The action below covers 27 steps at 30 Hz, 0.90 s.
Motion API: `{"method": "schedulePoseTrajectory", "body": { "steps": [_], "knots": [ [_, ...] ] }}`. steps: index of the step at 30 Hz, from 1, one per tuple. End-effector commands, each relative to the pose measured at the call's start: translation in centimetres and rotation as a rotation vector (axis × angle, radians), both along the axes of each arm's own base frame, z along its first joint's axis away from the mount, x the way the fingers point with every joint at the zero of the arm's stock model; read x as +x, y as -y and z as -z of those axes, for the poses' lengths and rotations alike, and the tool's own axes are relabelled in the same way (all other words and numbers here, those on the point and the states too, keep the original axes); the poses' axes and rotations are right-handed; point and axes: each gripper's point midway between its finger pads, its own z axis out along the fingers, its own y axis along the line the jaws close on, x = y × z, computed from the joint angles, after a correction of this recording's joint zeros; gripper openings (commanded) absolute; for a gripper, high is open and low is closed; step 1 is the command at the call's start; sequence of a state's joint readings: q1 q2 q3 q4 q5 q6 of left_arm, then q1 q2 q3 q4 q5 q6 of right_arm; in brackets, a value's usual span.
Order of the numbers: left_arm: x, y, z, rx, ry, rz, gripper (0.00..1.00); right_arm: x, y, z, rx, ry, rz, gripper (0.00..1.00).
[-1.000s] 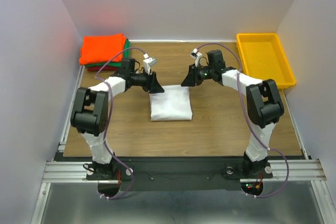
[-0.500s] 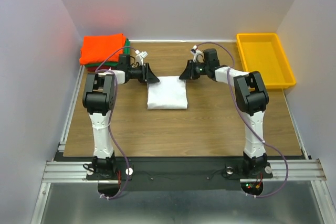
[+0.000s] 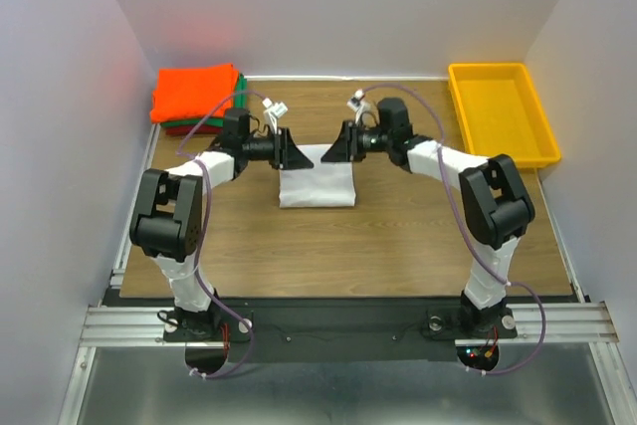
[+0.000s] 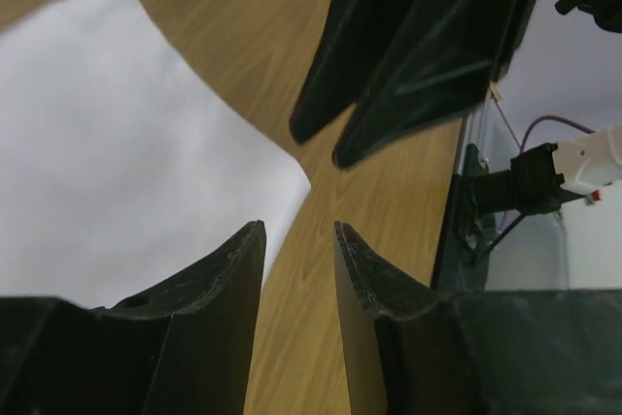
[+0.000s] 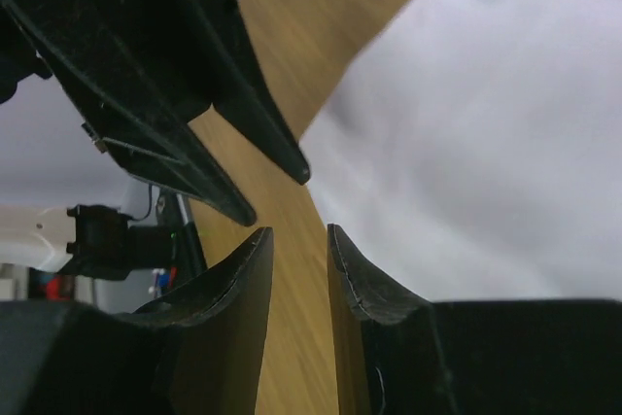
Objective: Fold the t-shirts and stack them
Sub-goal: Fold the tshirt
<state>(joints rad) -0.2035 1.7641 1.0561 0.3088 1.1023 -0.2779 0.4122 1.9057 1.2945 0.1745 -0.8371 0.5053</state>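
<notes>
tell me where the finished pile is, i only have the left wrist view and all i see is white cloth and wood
observer: the folded stack, orange on top, sits in the far left corner of the table.
operator: is the white one folded yet
observer: yes, the white shirt lies mid-table as a compact rectangle, with the left end effector and right end effector facing each other at its far edge.
operator: anything else on the table
observer: a yellow tray in the far right corner, with nothing visible in it.
</notes>
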Motion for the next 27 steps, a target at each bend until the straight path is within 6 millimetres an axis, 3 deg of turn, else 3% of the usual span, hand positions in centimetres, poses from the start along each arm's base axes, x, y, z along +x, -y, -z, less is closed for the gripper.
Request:
{"method": "schedulePoseTrajectory", "body": {
  "steps": [1,5,7,10,12,13,15,16,19,20,23,27],
  "knots": [
    [-1.6,-1.0,6.1,0.054,-0.198,-0.029,0.45,-2.8,-0.8,5.4,-0.017,-0.207,-0.025,0.34],
    [-2.1,-2.5,11.0,0.151,-0.296,-0.057,0.46,-2.7,0.6,10.5,-0.101,-0.232,0.012,0.34],
    [-1.5,-3.6,13.0,0.191,-0.307,-0.081,0.46,-1.8,1.4,11.9,-0.130,-0.224,0.040,0.34],
    [-0.7,-5.2,14.0,0.210,-0.308,-0.094,0.45,-0.5,3.0,13.3,-0.165,-0.212,0.079,0.33],
    [-0.7,-5.8,13.5,0.208,-0.293,-0.078,0.45,-0.7,3.5,12.9,-0.160,-0.216,0.079,0.33],
    [-0.8,-5.9,12.1,0.185,-0.266,-0.063,0.45,-0.8,3.6,12.3,-0.155,-0.204,0.075,0.33],
    [-1.8,-6.0,10.8,0.194,-0.177,0.005,0.45,-1.8,3.2,9.5,-0.106,-0.185,0.039,0.33],
    [-2.6,-5.6,8.7,0.155,-0.119,0.044,0.45,-2.2,2.9,7.5,-0.072,-0.180,0.028,0.34],
    [-4.3,-4.7,4.9,0.092,-0.060,0.094,0.45,-3.8,1.7,3.9,0.008,-0.172,-0.023,0.34],
    [-5.2,-4.0,4.6,0.083,-0.063,0.117,0.45,-4.4,1.0,2.2,0.030,-0.137,-0.046,0.34],
    [-6.7,-2.6,2.6,0.061,-0.028,0.163,0.45,-6.1,-0.4,1.6,0.039,-0.158,-0.088,0.34],
    [-8.5,-1.1,3.7,0.028,-0.109,0.195,0.45,-6.7,-1.2,3.8,0.024,-0.190,-0.100,0.34]
  ]
}}
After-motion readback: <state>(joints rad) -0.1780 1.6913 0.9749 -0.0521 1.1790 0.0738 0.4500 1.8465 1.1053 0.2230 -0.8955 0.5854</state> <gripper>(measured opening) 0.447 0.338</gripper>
